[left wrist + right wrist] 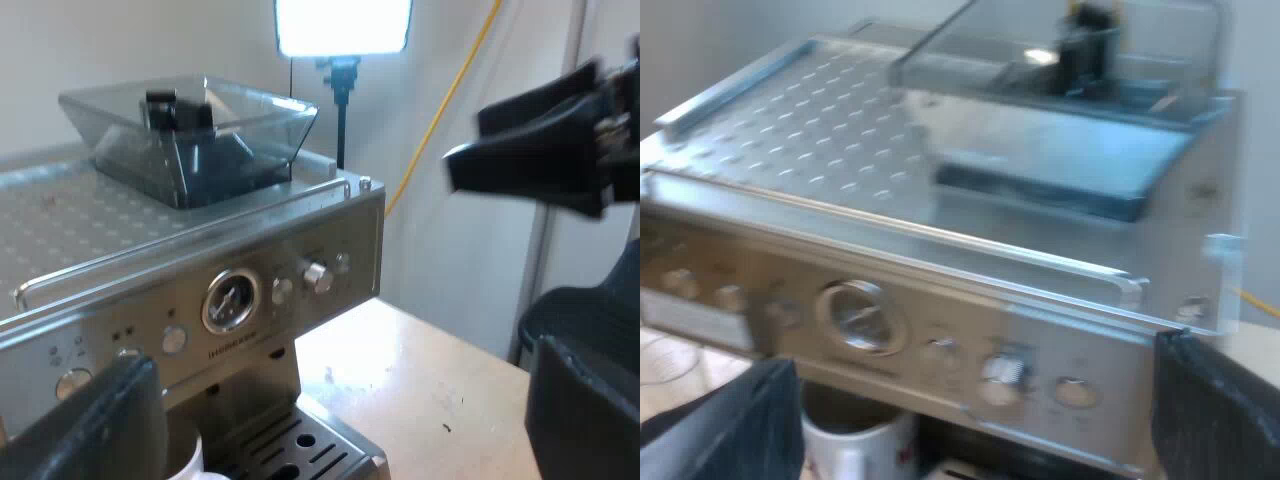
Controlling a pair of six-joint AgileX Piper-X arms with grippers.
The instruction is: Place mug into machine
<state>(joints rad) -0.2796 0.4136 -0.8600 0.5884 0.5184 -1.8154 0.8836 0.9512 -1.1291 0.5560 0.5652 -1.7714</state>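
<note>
The espresso machine (pixel 230 300) stands close ahead, its bean hopper (pixel 200 130) on top. A white mug (pixel 188 455) stands under the machine's front, over the drip tray (pixel 300 445), just beside one of my left fingers (pixel 100 425). My left gripper (pixel 340 430) is open, its fingers wide apart with nothing between them. In the right wrist view the mug (pixel 855 440) stands below the control panel (pixel 870 320). My right gripper (pixel 970 430) is open and wide in front of the mug, apart from it. The right arm's gripper (pixel 540 150) hangs beside the machine's top corner.
A wooden table top (pixel 420 390) runs beside the machine. A lit lamp on a stand (pixel 343 30) and a yellow cable (pixel 440 110) are behind it by the wall. The rim of a clear glass (pixel 665 360) shows near the machine's front, away from the mug.
</note>
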